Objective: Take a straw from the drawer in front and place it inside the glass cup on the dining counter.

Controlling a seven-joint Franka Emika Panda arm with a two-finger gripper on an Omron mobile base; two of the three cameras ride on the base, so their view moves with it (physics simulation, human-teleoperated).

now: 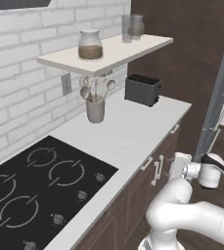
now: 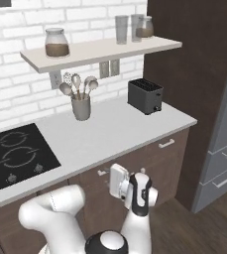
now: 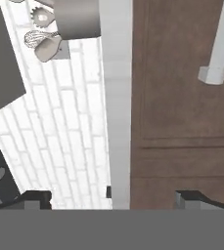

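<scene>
The dark brown drawer (image 3: 182,88) under the white worktop is shut, and its silver bar handle (image 3: 220,46) shows at the upper right of the hand view. My gripper (image 3: 114,199) is open, its fingertips (image 3: 34,197) far apart with nothing held. It hangs close in front of the cabinet, level with the worktop's front edge (image 3: 117,97). From the base views the white hand (image 1: 180,167) sits just off the drawer fronts (image 1: 142,172), near a small handle (image 2: 103,172). The straw is hidden. The glass cup and dining counter are out of view.
On the worktop are a black hob (image 1: 30,190), a grey utensil holder with spoons (image 1: 95,108) and a black toaster (image 1: 142,90). A wall shelf (image 2: 100,49) carries jars and tall glasses. A tall dark cabinet and a grey fridge (image 2: 224,149) stand at the right.
</scene>
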